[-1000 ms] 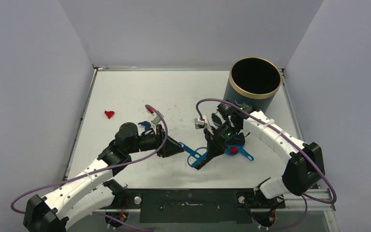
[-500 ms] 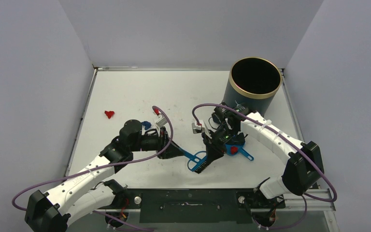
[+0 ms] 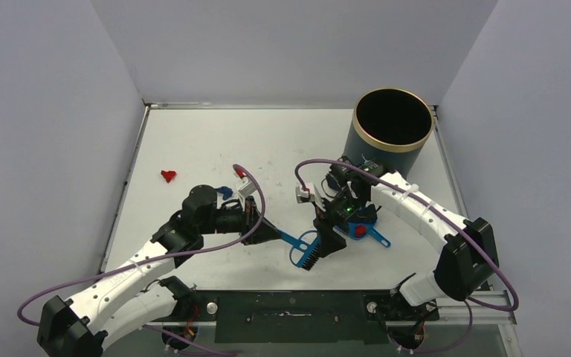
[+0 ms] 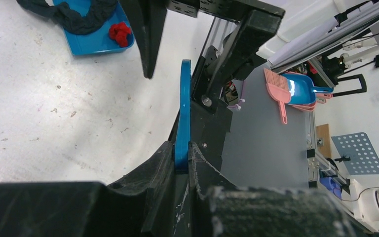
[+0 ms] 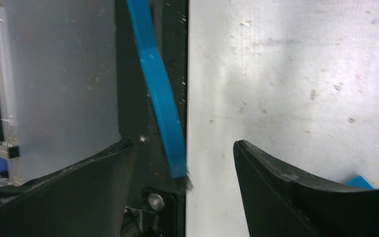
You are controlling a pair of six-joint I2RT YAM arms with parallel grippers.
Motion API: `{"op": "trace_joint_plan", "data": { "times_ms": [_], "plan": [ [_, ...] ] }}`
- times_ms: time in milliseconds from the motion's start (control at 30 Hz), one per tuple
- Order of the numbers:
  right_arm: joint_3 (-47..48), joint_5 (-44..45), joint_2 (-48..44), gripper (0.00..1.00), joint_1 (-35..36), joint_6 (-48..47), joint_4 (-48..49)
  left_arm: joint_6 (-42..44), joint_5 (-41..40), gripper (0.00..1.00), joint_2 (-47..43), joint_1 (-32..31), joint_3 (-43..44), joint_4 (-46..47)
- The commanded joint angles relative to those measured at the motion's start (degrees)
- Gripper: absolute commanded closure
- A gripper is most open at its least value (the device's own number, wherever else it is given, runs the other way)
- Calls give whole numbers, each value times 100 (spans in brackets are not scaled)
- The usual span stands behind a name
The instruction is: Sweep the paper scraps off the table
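Note:
The blue hand brush (image 3: 302, 248) hangs low over the table (image 3: 193, 141) near its front edge. My left gripper (image 3: 273, 235) is shut on its handle (image 4: 183, 118); the jaws press both flat sides. My right gripper (image 3: 326, 242) stands open around the brush head (image 5: 160, 98), not pinching it. Just to the right lies the blue dustpan (image 3: 368, 231) holding a red scrap (image 4: 120, 31) and a black strip (image 4: 74, 17). A loose red scrap (image 3: 167, 176) lies at the left of the table. A dark blue scrap (image 3: 225, 192) sits behind my left wrist.
A tall dark bin (image 3: 392, 128) with a gold rim stands at the back right, close behind my right arm. The table's metal rim (image 3: 130, 178) runs along the left. Grey walls enclose three sides.
My right gripper has opened and let go of the brush head. My left gripper has closed onto the brush handle. Both arms stayed almost in place.

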Motion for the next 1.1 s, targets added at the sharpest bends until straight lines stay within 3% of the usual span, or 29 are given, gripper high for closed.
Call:
{"op": "trace_joint_plan", "data": {
  "times_ms": [0,100,300,467,767,1067],
  "plan": [
    [314,723,-316,22,-393,22,311,64,-191,100,-306,6,21,93],
    [102,1321,-767,16,-1089,138,628,168,-470,100,-534,39,-28,-263],
    [-1000,2969,-1467,19,-2194,-192,948,369,-1570,100,-956,115,-103,-902],
    [-1988,3544,-2140,18,-3166,-1174,1347,418,-2165,100,-1143,305,-97,-1016],
    [-2773,3451,-2202,17,-3499,-1819,1694,328,-2002,100,-1014,671,-106,-939],
    [-3198,2972,-1949,17,-3500,-1779,2574,285,-2185,100,-1121,845,-142,-924]
  ]
}}
